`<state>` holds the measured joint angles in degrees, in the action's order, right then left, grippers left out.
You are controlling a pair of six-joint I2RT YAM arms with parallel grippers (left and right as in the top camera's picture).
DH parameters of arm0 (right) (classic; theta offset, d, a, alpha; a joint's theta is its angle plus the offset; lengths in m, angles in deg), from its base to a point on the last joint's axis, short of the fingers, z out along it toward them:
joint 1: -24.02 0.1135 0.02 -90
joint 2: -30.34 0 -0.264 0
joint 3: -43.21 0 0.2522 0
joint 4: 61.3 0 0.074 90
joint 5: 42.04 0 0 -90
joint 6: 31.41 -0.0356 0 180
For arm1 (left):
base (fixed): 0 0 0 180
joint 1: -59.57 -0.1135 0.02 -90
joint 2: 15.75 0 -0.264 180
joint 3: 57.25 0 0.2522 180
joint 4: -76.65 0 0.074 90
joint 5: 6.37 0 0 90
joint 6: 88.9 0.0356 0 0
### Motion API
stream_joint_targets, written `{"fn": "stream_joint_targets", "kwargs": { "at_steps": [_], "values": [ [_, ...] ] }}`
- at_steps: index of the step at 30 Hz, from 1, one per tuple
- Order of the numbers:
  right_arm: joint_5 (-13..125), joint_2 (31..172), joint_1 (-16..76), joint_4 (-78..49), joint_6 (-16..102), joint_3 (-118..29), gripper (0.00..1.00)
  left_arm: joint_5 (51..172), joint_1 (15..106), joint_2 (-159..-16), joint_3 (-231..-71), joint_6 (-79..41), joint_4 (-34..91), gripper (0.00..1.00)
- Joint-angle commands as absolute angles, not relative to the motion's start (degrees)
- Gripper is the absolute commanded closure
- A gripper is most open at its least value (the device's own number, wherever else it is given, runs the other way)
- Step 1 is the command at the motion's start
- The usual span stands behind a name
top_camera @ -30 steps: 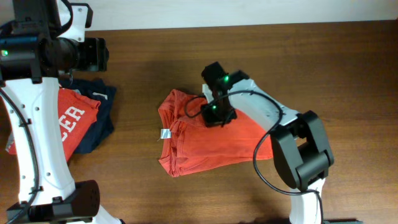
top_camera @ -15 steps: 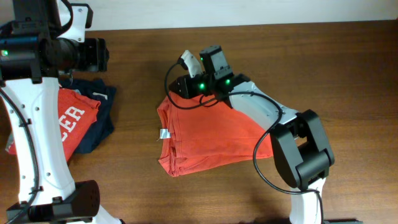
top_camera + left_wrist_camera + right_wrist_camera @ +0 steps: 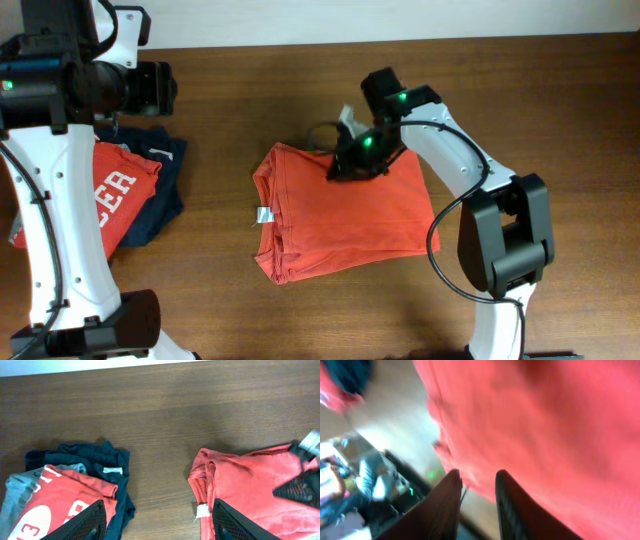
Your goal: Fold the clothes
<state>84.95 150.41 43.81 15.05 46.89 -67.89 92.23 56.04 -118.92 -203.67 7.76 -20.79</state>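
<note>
The orange-red T-shirt (image 3: 350, 215) lies folded into a rough rectangle at the table's middle, plain side up, with its white neck tag (image 3: 265, 214) at the left edge. My right gripper (image 3: 347, 164) is over the shirt's upper edge, tilted down to the left. In the right wrist view the shirt (image 3: 545, 420) fills the middle and right, blurred, and that gripper (image 3: 477, 476) shows a narrow gap with nothing between its fingers. My left gripper (image 3: 159, 506) hangs wide open over bare table, left of the shirt (image 3: 260, 485) and its tag (image 3: 202, 511).
A folded pile lies at the left: a red shirt with white letters (image 3: 115, 195) on a dark navy garment (image 3: 168, 185), with grey cloth (image 3: 15, 487) beneath. The left arm's white column (image 3: 60, 250) stands over that pile. A black cable (image 3: 318, 135) loops beside the right wrist.
The right gripper went from the shirt's middle up to the left, then back right over the top edge. The shirt's upper part now lies flatter. The left arm has not moved.
</note>
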Motion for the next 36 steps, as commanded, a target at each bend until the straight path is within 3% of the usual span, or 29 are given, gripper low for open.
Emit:
{"fn": "stream_joint_targets", "kwargs": {
  "at_steps": [1, 13, 16, 19, 25, 28, 32, 36],
  "values": [
    [77.89, 148.68, 47.72, 16.1, 51.57, -67.8, 0.73, 95.73, 55.82, -119.12, -204.22, 8.33, -20.22, 0.32],
    [75.16, 150.78, 62.43, 8.47, 50.69, -57.05, 0.73, 103.51, 55.82, -128.01, -204.17, 8.33, -20.59, 0.32],
    [79.05, 150.39, 64.48, 9.78, 56.7, -56.72, 0.72, 106.83, 56.1, -130.79, -204.17, 8.35, -20.48, 0.33],
    [79.77, 147.61, 65.25, 10.77, 60.57, -56.81, 0.72, 107.72, 57.85, -133.5, -204.17, 8.55, -20.55, 0.33],
    [70.92, 135.81, 61.29, 9.19, 57.4, -57.16, 0.72, 107.77, 64.67, -138.99, -204.17, 9.84, -20.5, 0.42],
    [66.55, 130.85, 55.02, 9.56, 51.59, -57.13, 0.48, 107.33, 67.84, -141.56, -204.15, 9.77, -20.5, 0.42],
    [69.3, 128.4, 42.61, 12.51, 50.65, -57.13, 0.36, 106.13, 70.96, -145.3, -204.13, 9.36, -20.53, 0.42],
    [71.8, 130.35, 32.38, 14.29, 54.65, -56.96, 0.27, 105.56, 73.35, -149.85, -204.11, 9.36, -20.96, 0.53]
  ]
}}
